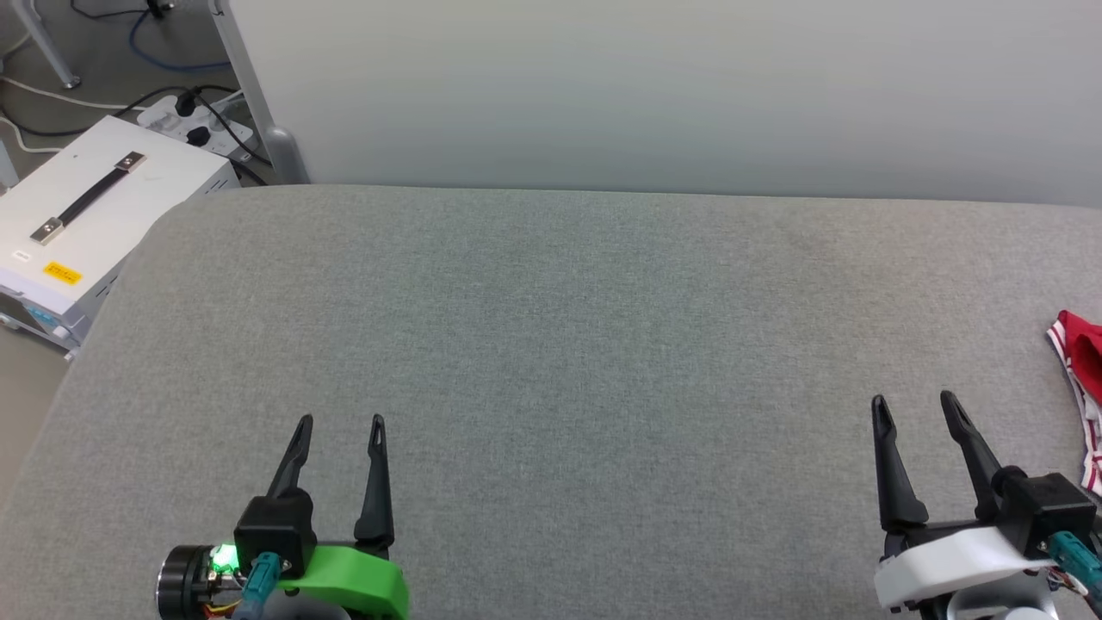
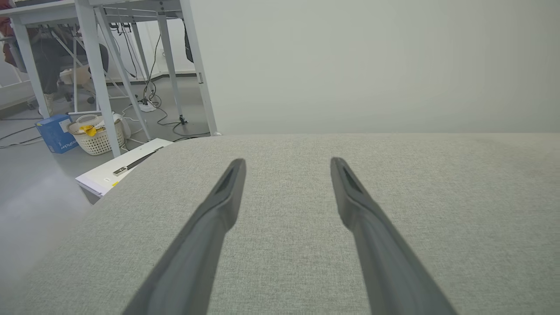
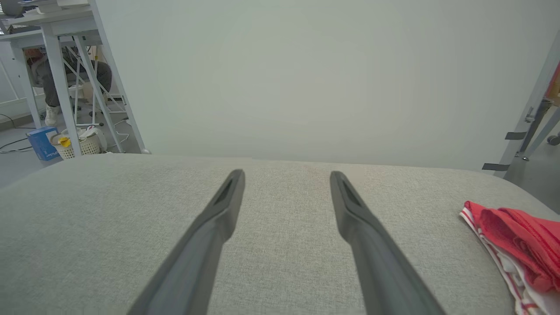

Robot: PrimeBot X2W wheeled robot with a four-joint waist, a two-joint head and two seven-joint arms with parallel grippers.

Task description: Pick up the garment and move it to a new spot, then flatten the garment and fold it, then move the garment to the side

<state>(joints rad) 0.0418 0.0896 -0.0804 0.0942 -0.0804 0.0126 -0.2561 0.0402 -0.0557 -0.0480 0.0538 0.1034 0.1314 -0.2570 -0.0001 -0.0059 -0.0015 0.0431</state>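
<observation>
You have the left gripper (image 1: 340, 419) at about 7 o'clock in the head view, its two dark fingers (image 1: 293, 465) spread apart and holding nothing, tips pointing toward 12 over the grey fabric surface (image 1: 551, 344). Your right gripper (image 1: 913, 399) sits at about 5 o'clock, fingers likewise spread and empty. The garment (image 1: 1086, 362), a red jersey shirt with white-and-red striped trim, lies on the surface at 3 o'clock, cut off by the picture's edge. It is near the right gripper but apart from it, toward that gripper's 2 o'clock. In the right wrist view you see it at 4 o'clock, red folds lying over striped trim; whether it is neatly folded you cannot tell. At 10 o'clock, off the surface, a white case (image 1: 95, 207) with a black handle stands on the floor, and a power strip (image 1: 194, 120) lies beyond it toward 11.
</observation>
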